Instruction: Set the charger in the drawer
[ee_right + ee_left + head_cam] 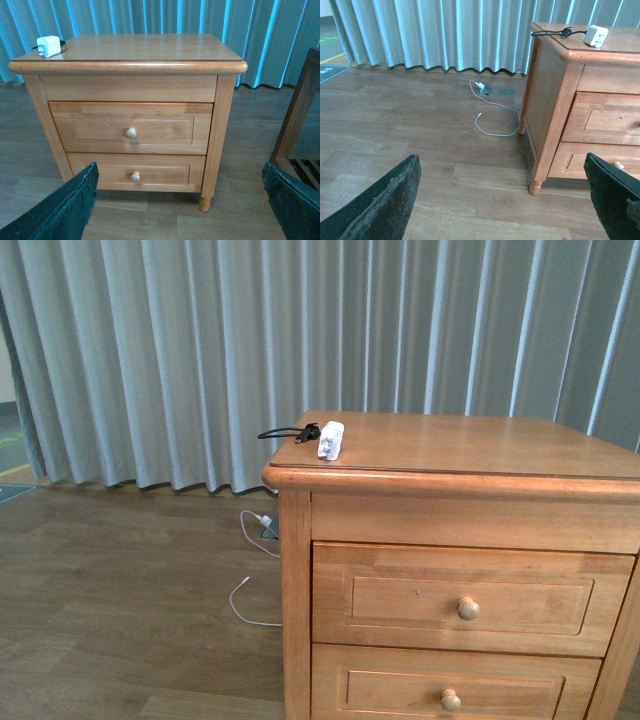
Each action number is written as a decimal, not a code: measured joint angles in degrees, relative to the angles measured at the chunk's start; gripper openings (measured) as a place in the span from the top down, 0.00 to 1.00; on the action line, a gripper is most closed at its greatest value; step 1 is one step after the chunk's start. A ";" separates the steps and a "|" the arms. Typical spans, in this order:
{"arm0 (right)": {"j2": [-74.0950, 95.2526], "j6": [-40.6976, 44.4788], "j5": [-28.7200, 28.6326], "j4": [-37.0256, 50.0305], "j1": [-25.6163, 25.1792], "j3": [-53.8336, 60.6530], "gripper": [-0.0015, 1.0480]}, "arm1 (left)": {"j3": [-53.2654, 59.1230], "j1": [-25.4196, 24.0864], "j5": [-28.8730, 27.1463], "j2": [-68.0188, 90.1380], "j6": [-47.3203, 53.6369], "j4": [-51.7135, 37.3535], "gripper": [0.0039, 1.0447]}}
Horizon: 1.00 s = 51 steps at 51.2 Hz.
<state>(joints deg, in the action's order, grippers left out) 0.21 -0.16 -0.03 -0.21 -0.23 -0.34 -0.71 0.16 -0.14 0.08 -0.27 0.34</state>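
The charger [331, 439], a small white block with a black looped cable, lies near the left front corner of the cabinet top; it also shows as charger [596, 36] and charger [48, 46]. The drawer [470, 598], the upper one with a round knob, is closed; it appears too as drawer [131, 127] and drawer [610, 120]. My left gripper [505, 200] hangs open over the floor, left of the cabinet. My right gripper [182, 202] is open in front of the cabinet, low, well short of it. Neither gripper shows in the front view.
The lower drawer [136, 174] is closed too. A white cable [495, 117] with its plug lies on the wood floor by the cabinet's left side. Grey curtains [250, 350] hang behind. A dark wooden frame [300, 120] stands to the cabinet's right.
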 joint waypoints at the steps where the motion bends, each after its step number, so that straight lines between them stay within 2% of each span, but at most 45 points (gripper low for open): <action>1: 0.02 0.00 -0.02 0.00 0.00 0.00 0.08 | 0.00 0.00 0.00 0.00 0.00 -0.02 0.05; 51: 0.00 0.00 -0.02 0.00 0.00 0.00 0.08 | 0.00 0.00 0.00 0.02 0.00 0.00 0.05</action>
<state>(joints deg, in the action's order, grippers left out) 0.21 -0.16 -0.05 -0.21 -0.23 -0.34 -0.71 0.16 -0.14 0.10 -0.27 0.34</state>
